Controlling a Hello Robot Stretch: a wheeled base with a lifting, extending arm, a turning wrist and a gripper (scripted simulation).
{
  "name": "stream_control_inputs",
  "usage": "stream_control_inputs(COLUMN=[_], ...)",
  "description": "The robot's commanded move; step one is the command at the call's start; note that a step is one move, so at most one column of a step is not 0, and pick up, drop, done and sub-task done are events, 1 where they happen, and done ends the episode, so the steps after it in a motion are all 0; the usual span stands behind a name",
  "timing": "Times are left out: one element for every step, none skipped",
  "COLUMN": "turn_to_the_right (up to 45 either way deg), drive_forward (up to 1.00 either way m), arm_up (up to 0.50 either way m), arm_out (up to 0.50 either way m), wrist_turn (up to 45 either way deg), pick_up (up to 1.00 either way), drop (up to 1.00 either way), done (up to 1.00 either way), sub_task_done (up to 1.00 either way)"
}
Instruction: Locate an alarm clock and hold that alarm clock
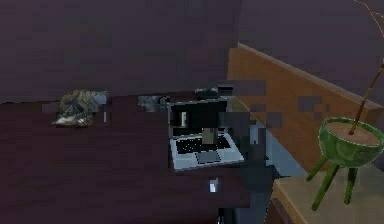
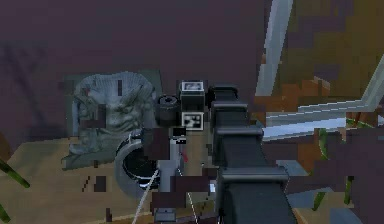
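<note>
In the arm side view my dark arm (image 2: 245,160) rises from the bottom edge, with two white marker squares (image 2: 192,105) at its far end. Left of them is the gripper (image 2: 166,122), a dark body set against clutter on a tabletop. I cannot tell whether it holds anything. Just below and left of it lies a round grey thing with a dark middle (image 2: 132,166); its shape is too vague to name. A grey statue (image 2: 108,105) stands behind, to the left. The forward view has no shape I can read as an alarm clock.
In the forward view an open laptop (image 1: 205,140) sits on a dark table (image 1: 90,170), with a grey statue (image 1: 82,104) at the table's back. A green plant pot on legs (image 1: 350,148) stands at the right beside a wooden panel (image 1: 290,85). A pale window frame (image 2: 275,60) leans at the arm side view's right.
</note>
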Motion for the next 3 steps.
stream_control_inputs(turn_to_the_right=[0.0, 0.0, 0.0], drive_forward=[0.00, 0.00, 0.00], arm_up=[0.00, 0.00, 0.00], arm_out=[0.00, 0.00, 0.00], wrist_turn=[45.0, 45.0, 45.0], pick_up=[0.00, 0.00, 0.00], drop=[0.00, 0.00, 0.00], done=[0.00, 0.00, 0.00], sub_task_done=[0.00, 0.00, 0.00])
